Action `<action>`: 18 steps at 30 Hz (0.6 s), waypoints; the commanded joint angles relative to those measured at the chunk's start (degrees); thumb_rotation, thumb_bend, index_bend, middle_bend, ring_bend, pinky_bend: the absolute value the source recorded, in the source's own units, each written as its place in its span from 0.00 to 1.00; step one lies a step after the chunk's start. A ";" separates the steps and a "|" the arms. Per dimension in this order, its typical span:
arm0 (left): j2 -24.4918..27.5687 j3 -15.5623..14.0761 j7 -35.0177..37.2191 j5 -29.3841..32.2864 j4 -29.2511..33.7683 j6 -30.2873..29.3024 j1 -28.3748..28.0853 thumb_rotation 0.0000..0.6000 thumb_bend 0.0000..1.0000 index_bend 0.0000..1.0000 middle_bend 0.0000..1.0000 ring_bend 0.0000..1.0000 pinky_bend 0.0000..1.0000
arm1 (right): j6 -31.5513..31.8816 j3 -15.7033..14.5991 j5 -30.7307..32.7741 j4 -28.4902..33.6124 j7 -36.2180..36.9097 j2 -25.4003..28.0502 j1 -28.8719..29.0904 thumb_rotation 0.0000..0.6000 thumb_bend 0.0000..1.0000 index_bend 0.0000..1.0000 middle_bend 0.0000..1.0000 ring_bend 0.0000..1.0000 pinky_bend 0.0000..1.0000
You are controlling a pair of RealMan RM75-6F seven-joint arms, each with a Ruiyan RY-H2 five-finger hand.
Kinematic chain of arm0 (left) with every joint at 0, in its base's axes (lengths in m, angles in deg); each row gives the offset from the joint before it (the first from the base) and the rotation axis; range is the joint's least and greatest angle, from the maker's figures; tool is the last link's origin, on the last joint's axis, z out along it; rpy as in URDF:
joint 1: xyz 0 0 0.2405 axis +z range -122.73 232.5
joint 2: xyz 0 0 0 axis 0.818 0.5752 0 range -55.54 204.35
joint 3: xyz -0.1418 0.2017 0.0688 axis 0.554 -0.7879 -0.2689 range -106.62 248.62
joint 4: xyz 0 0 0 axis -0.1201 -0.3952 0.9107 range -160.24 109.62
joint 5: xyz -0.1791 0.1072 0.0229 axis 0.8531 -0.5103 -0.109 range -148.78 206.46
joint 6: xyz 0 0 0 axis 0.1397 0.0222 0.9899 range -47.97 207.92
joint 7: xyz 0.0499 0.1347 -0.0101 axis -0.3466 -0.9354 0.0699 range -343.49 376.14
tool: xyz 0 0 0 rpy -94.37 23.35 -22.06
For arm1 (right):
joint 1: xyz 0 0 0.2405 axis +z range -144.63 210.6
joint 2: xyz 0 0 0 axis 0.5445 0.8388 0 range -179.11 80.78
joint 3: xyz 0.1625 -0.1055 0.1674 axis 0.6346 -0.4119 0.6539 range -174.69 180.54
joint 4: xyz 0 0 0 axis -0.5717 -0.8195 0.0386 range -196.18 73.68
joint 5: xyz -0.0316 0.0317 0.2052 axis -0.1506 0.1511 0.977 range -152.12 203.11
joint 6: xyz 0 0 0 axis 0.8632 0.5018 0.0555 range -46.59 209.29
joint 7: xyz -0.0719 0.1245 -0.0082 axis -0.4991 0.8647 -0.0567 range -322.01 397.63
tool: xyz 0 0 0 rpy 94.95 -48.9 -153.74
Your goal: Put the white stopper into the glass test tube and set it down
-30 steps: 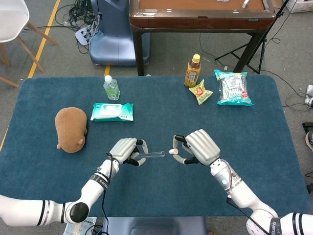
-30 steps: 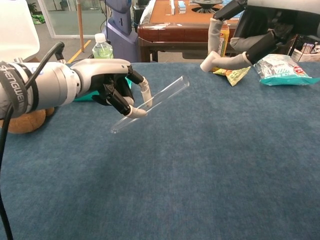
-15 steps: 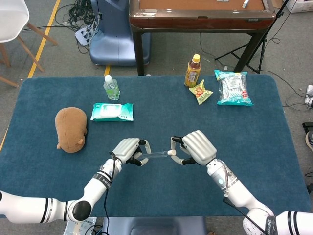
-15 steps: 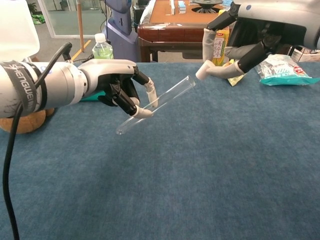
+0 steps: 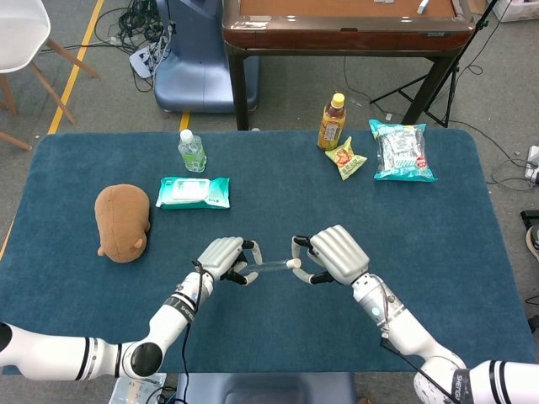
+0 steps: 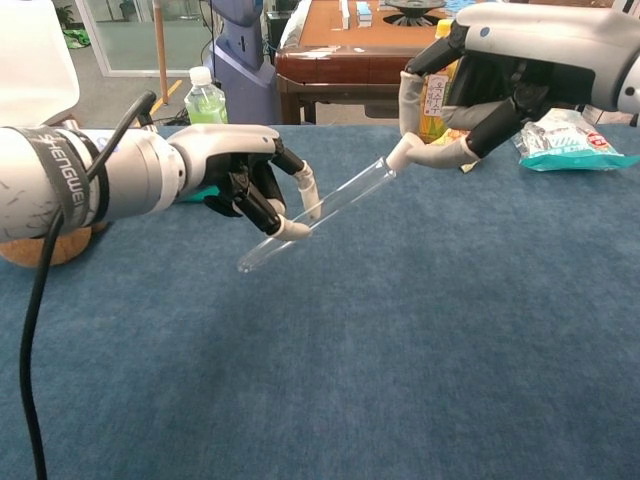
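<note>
My left hand (image 5: 224,257) (image 6: 240,180) pinches a clear glass test tube (image 6: 318,213) (image 5: 269,267) above the blue table, its open mouth tilted up toward my right side. At that mouth sits the white stopper (image 6: 395,157) (image 5: 292,263), pinched by my right hand (image 5: 333,254) (image 6: 480,85). The stopper touches the tube's rim; how far it sits inside I cannot tell.
A brown plush toy (image 5: 122,221), a wet-wipes pack (image 5: 193,192) and a small water bottle (image 5: 191,151) lie at the left. At the back right are a tea bottle (image 5: 332,121), a small snack packet (image 5: 346,157) and a larger snack bag (image 5: 401,151).
Both hands have closed the gap: the tube moved right and the stopper moved left, from apart to meeting at the tube's mouth.
</note>
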 commanded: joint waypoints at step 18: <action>0.01 -0.15 1.23 0.84 -0.62 0.71 -1.09 1.00 0.32 0.57 1.00 1.00 1.00 | -0.23 -0.29 0.72 -1.31 -0.64 -1.98 1.08 1.00 0.38 0.59 1.00 1.00 1.00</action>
